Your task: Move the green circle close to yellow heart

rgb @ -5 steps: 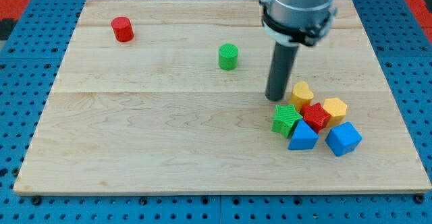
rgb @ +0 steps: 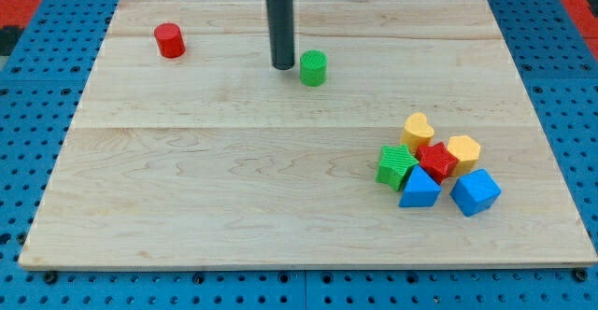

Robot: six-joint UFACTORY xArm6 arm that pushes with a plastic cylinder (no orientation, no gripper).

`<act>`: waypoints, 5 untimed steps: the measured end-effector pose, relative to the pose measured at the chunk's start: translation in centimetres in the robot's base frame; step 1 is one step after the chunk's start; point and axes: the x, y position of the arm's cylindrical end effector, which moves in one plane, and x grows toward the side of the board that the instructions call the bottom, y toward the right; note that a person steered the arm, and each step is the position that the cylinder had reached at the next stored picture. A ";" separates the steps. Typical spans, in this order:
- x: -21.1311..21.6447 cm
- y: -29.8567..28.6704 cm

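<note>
Since the earlier frame my tip (rgb: 283, 66) has crossed from beside the cluster at the view's right to the upper middle of the desk (rgb: 187, 198), and the green circle (rgb: 313, 68) has shifted slightly up.

My tip now stands just beside the green circle, at its 9 o'clock; whether the two touch cannot be told. The arm carries no fingers, only a rod, so nothing is grasped.

The yellow heart (rgb: 418, 129) lies well apart, at roughly 4 o'clock from the circle. It heads a tight cluster with the green star (rgb: 397, 166), a red block (rgb: 436, 161), a yellow hexagon (rgb: 462, 150) and two blue blocks (rgb: 419, 189) (rgb: 476, 192).

Judgement: the tip sits on the circle's far side from the heart, which suits a push toward 4 o'clock.

The red cylinder (rgb: 169, 41) stands clear at upper left.
</note>
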 end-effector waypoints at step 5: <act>1.9 10.3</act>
